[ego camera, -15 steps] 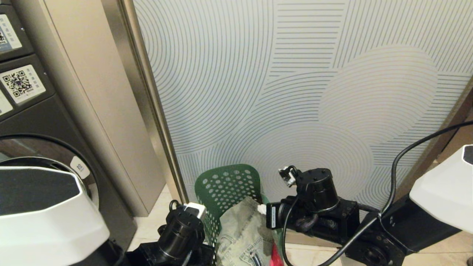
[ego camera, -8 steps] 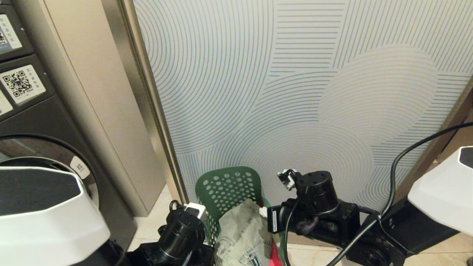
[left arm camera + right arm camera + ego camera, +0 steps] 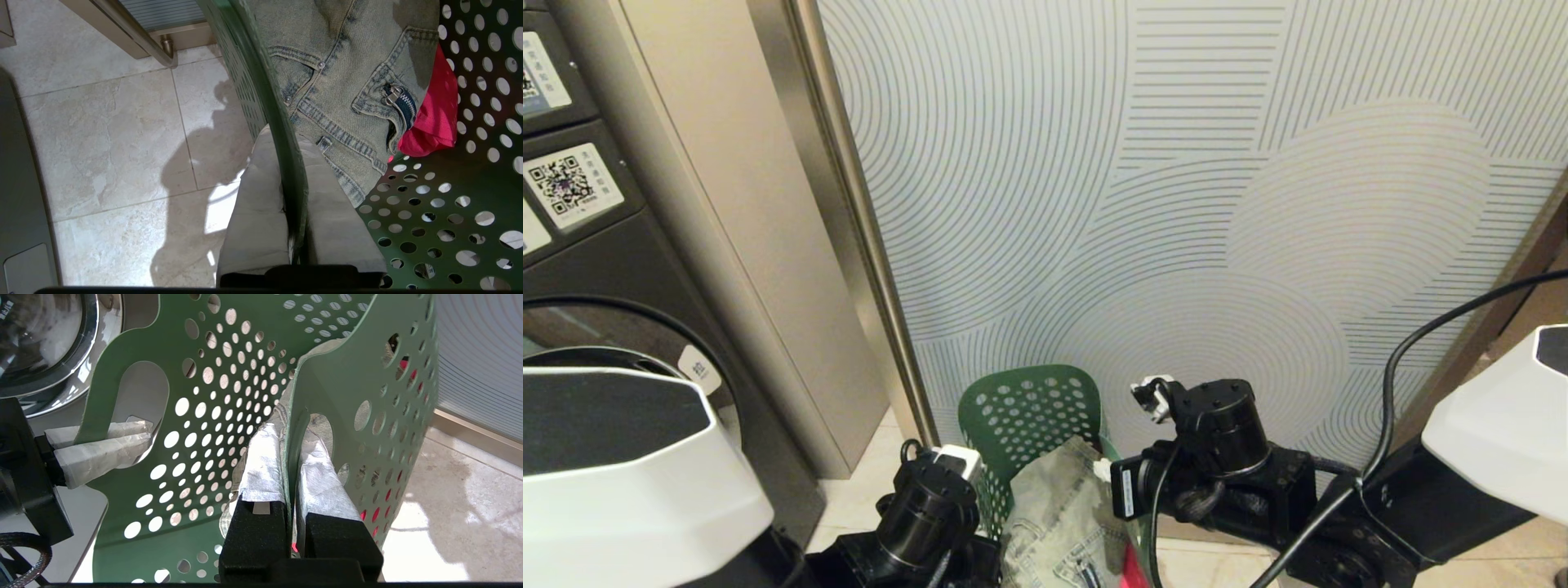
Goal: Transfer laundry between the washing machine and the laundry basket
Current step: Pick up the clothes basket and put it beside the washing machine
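Laundry basket point(image 3: 1029, 408): dark green plastic, its sides full of round holes, on the beige tiled floor point(image 3: 122, 134) just before the line-patterned wall panel point(image 3: 1217, 204), between the robot's two arms.
Left pincer point(image 3: 296, 192): clamped tight on the basket's rim, one taped finger on the outer face and one on the inner; in the right wrist view its tips show at the slot handle on the far side point(image 3: 102, 447).
Right pincer point(image 3: 292, 457): squeezed shut on the opposite wall of the basket beside its slot handle, one white-wrapped finger point(image 3: 263, 461) inside and the other outside.
Jeans point(image 3: 347, 81): faded greenish denim, heaped inside the basket; a pocket and a part-open zip show.
Red garment point(image 3: 433, 114): lies in the basket beside the jeans, touching them, partly under the denim.
Washing machine point(image 3: 621, 269): dark grey front-loader at the robot's left, apart from the basket; its chrome-rimmed round door point(image 3: 45, 339) shows past the basket in the right wrist view. Whether the door is open I cannot tell.
QR stickers point(image 3: 568, 184): white labels on the machine's front panel above the door.
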Motion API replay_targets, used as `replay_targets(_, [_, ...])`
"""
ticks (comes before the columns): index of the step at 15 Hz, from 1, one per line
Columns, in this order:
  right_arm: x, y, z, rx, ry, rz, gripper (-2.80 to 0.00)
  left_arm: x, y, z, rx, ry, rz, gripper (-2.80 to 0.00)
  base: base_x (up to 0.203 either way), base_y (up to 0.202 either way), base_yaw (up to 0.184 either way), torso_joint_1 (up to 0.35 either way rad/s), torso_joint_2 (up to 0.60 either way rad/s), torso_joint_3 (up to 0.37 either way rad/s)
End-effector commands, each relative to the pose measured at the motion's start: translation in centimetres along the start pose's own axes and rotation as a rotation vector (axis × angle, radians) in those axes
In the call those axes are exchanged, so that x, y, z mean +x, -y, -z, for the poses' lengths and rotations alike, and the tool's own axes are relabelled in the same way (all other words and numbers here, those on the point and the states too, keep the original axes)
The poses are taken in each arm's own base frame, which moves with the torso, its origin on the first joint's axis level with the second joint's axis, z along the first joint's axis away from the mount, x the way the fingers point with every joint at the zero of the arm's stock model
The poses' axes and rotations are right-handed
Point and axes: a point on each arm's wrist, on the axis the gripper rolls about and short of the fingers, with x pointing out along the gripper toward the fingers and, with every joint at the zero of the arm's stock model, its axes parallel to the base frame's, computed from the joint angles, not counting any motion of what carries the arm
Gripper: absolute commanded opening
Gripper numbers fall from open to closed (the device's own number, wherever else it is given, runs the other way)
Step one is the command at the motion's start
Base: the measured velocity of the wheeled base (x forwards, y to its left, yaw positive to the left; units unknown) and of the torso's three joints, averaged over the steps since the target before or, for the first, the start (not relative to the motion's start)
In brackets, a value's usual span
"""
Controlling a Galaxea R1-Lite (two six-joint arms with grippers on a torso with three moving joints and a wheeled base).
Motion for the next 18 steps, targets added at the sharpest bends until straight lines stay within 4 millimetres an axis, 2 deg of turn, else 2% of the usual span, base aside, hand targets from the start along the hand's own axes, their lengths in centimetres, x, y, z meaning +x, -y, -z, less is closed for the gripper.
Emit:
replay_targets(1, [0.0, 0.0, 0.0, 0.003, 0.001, -0.001, -2.8, 0.2, 0.1, 0.0, -0.002, 0.002, -0.001, -2.8, 0.0, 0.0, 0.0, 0.0, 0.0, 0.0])
replay_targets(6, [0.4, 0.2, 0.3, 0.006, -0.001, 0.015, -2.8, 0.4, 0.1, 0.2, 0.0, -0.005, -0.003, -2.8, 0.0, 0.0, 0.0, 0.0, 0.0, 0.0])
replay_targets(9, [1.1, 0.4, 0.5, 0.001, 0.064, 0.017, -2.8, 0.4, 0.1, 0.2, 0.0, -0.005, -0.003, -2.8, 0.0, -0.003, 0.023, 0.001, 0.0, 0.001])
replay_targets(18, [1.1, 0.5, 0.7, 0.001, 0.06, 0.019, -2.8, 0.4, 0.1, 0.2, 0.001, -0.006, -0.003, -2.8, 0.0, -0.009, 0.168, 0.002, 0.0, 0.002])
